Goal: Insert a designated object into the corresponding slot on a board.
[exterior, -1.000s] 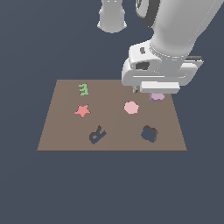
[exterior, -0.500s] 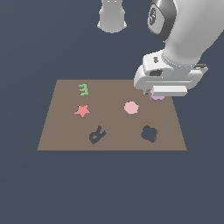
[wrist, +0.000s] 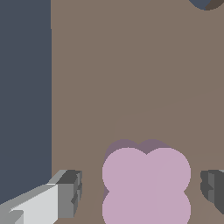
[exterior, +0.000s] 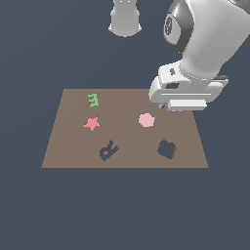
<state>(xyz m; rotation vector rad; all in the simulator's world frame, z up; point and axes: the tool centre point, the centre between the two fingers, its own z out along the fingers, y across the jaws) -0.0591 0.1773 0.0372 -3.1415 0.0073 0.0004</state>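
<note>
Starting at the exterior view's left, the flat brown rectangular board point(exterior: 68, 146) carries a small green comb-like shape point(exterior: 93, 100) near its far edge, a red star point(exterior: 91, 123) nearer the camera, and a dark R-shaped cutout point(exterior: 108, 150) closer still. Toward the middle sits a pink rounded hexagon point(exterior: 146, 120), and to its right, near the front edge, the dark lobed flower-shaped slot point(exterior: 167, 149) lies unfilled. Above the board's far right corner hangs the white gripper point(exterior: 181, 104), with a sliver of the pale purple lobed flat block point(exterior: 174, 111) showing beneath it. In the wrist view the purple block point(wrist: 146, 186) lies flat on the board point(wrist: 131, 65), between the spread grey fingers point(wrist: 70, 192), neither touching it; the jaws stand apart.
</note>
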